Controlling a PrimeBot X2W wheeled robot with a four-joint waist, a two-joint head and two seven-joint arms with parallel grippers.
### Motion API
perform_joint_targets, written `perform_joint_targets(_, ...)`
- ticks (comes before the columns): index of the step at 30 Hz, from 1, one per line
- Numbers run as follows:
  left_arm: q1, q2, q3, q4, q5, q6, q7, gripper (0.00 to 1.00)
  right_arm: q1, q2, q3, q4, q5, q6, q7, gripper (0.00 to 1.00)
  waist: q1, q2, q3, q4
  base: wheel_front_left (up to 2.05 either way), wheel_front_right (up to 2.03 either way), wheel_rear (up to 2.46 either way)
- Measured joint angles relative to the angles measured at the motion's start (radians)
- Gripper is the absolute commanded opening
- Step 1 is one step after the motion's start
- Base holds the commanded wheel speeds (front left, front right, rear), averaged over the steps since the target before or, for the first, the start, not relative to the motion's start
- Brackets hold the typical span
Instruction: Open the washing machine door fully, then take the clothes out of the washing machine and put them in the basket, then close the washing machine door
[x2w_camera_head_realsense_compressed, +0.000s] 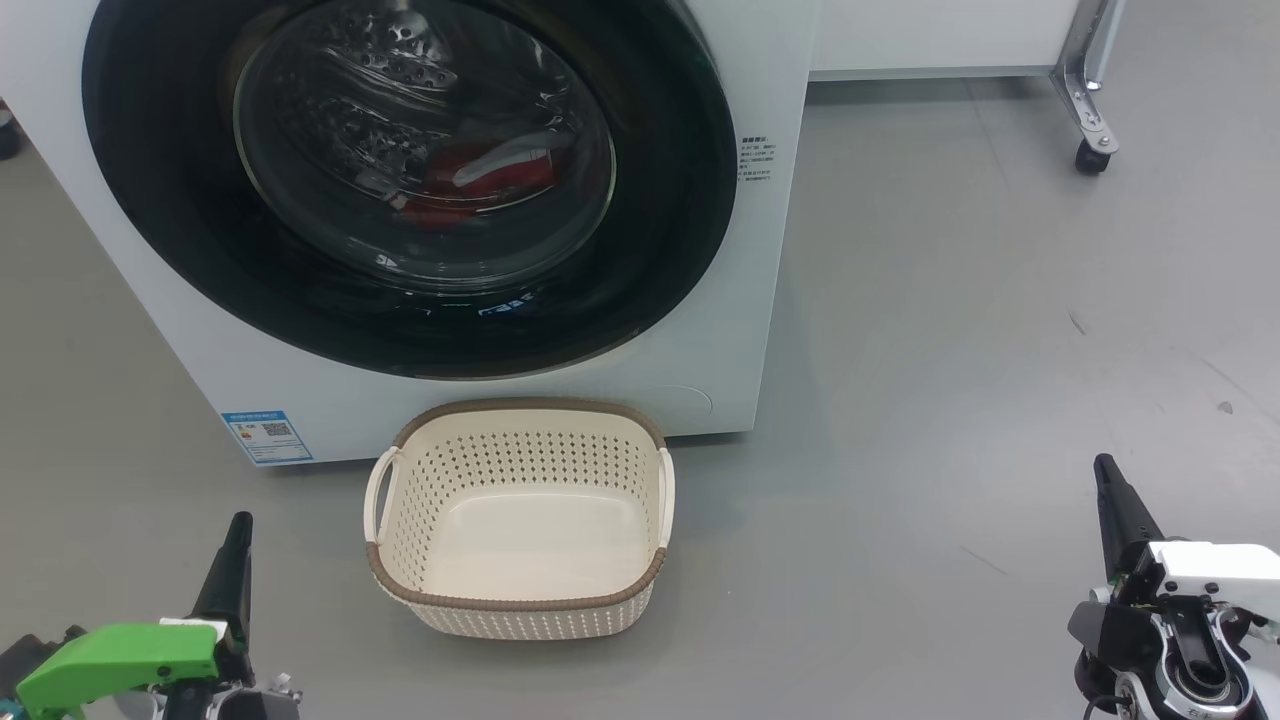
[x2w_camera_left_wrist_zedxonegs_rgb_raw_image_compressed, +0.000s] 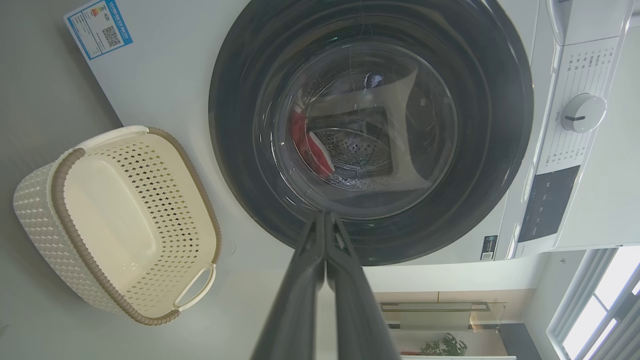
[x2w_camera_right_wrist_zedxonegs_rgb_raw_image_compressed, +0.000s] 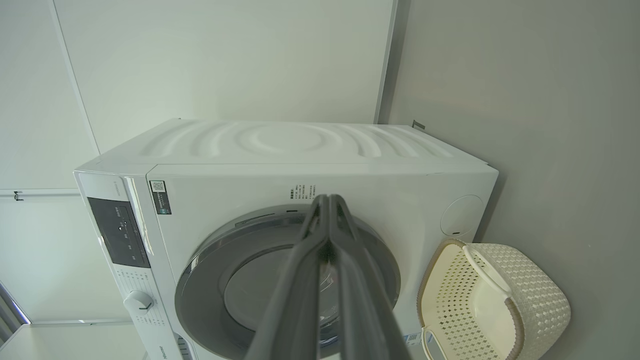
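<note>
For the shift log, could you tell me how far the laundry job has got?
Nothing is done yet: the washing machine door is shut. Nothing is in hand: both pairs of jaws are shut, empty and short of it. Left: open it fully, move the clothes behind its glass into the empty basket, then close it.

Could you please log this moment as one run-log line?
washing machine door closed | clothes inside | basket empty | left gripper shut, empty | right gripper shut, empty
</note>
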Motion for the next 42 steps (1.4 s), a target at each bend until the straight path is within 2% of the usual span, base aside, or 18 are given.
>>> perform_joint_targets(21, 0.000, -0.003, 0.001, 0.000, 0.000, 0.000, 0.000, 0.00, 0.000, 0.002, -0.002, 0.000, 0.000, 0.000, 0.004, 0.00, 0.0000, 0.0000, 0.000, 0.000, 0.00, 0.00, 0.00)
perform_joint_targets(22, 0.000, -0.003, 0.001, 0.000, 0.000, 0.000, 0.000, 1.00, 0.000, 0.003, -0.003, 0.000, 0.000, 0.000, 0.004, 1.00, 0.0000, 0.0000, 0.000, 0.000, 0.00, 0.00, 0.00)
perform_joint_targets(24, 0.008, -0.009, -0.002, 0.016, 0.000, 0.001, 0.000, 1.00, 0.008, 0.010, -0.002, 0.014, 0.000, -0.001, 0.004, 1.00, 0.0000, 0.0000, 0.000, 0.000, 0.00, 0.00, 0.00)
perform_joint_targets(25, 0.017, -0.015, -0.003, 0.027, 0.000, 0.001, 0.000, 0.00, 0.019, 0.017, -0.001, 0.024, 0.000, -0.001, 0.004, 0.00, 0.0000, 0.0000, 0.000, 0.000, 0.00, 0.00, 0.00)
perform_joint_targets(26, 0.027, -0.021, -0.005, 0.036, 0.000, 0.001, 0.000, 1.00, 0.030, 0.024, 0.000, 0.033, 0.000, -0.001, 0.004, 1.00, 0.0000, 0.0000, 0.000, 0.000, 0.00, 0.00, 0.00)
perform_joint_targets(42, 0.036, -0.026, -0.018, 0.025, 0.007, 0.001, -0.019, 1.00, 0.043, 0.029, 0.001, 0.028, -0.011, -0.001, -0.012, 1.00, 0.0001, 0.0000, 0.001, 0.000, 0.00, 0.00, 0.00)
